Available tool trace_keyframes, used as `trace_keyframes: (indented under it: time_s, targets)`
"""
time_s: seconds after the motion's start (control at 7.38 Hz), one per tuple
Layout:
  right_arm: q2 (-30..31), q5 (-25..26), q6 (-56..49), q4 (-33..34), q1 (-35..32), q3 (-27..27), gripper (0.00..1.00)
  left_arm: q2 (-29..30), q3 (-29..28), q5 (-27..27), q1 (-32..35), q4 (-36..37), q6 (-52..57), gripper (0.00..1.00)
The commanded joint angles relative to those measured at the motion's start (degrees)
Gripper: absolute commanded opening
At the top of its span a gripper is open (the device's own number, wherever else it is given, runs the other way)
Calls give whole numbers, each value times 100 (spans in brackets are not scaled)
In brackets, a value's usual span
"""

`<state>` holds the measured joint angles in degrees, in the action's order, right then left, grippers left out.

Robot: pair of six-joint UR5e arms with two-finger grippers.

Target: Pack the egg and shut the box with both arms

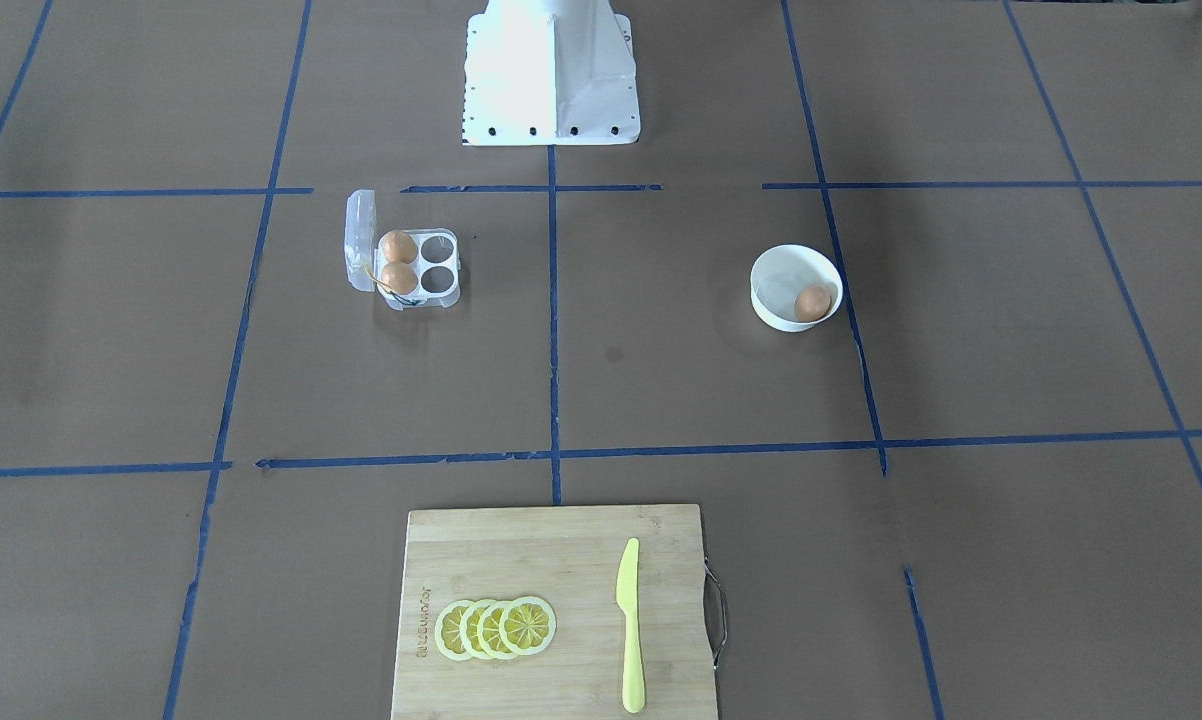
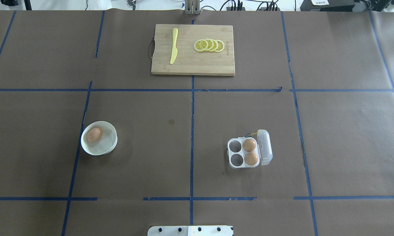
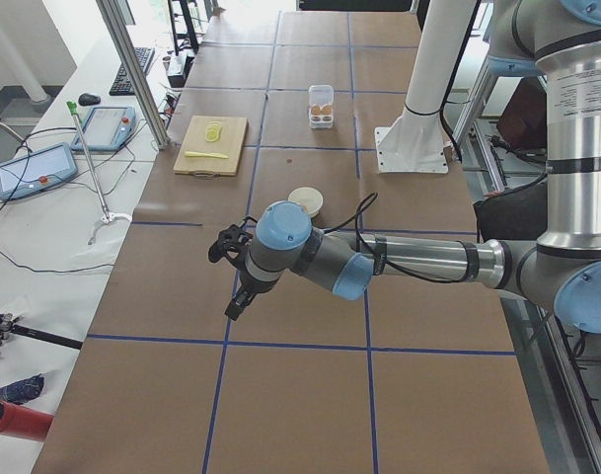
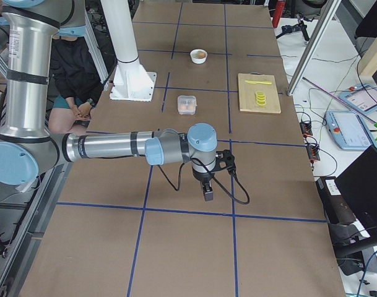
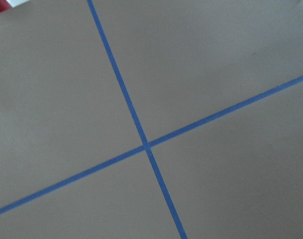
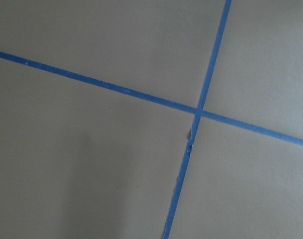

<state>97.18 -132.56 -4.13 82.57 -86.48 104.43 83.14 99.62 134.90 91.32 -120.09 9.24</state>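
One tan egg point(image 2: 94, 134) lies in a round white bowl point(image 2: 107, 144) on the robot's left side; the egg also shows in the front view point(image 1: 812, 303). The clear four-cup box point(image 2: 236, 159) stands open on the right side, lid point(image 2: 265, 150) folded outward. It holds two eggs point(image 2: 249, 145) in the cups beside the lid; the other two cups are empty. My left gripper point(image 3: 236, 281) hangs over bare table, far from the bowl. My right gripper point(image 4: 208, 189) hangs over bare table, far from the box. I cannot tell whether either is open or shut.
A wooden cutting board point(image 2: 190, 62) with a yellow knife point(image 2: 174, 46) and lemon slices point(image 2: 209, 45) lies at the far edge. The white pedestal point(image 1: 551, 70) stands at the robot's base. Both wrist views show only brown table with blue tape lines point(image 5: 146, 145).
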Motion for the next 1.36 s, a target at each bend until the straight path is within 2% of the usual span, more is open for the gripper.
trace_keyframes:
  time_s: [0.0,0.14,0.27,0.41,0.54,0.68,0.81,0.95,1.08,1.22]
  targets:
    - [-138,-94,0,-171,0,-10,100,341,-519,27,0,-1356,-10,100]
    - [-199,-234,9,-171,0,-28,100,361,-548,27,0,-1402,-27,100]
    - [-252,-462,0,-171,0,-37,100,422,-479,27,-18,-1525,-489,100]
    - [-270,-586,0,-188,0,15,100,388,-487,106,-270,-2161,-563,100]
    - [-279,-639,9,-197,0,33,100,396,-452,98,-664,-2159,-764,100]
    - [-279,-648,9,-188,0,16,100,413,-408,63,-1121,-2176,-1784,100]
    - [-279,-649,9,-197,0,-28,100,396,-112,-42,-1595,-2202,-2856,100]
    - [-270,-649,9,-188,0,-19,100,370,204,-443,-2078,-2203,-3536,100]
    - [-227,-649,0,-188,0,-19,100,378,486,-943,-2840,-2177,-4674,100]
    - [-218,-649,9,-197,-9,-19,100,396,767,-1871,-3709,-2133,-5625,100]
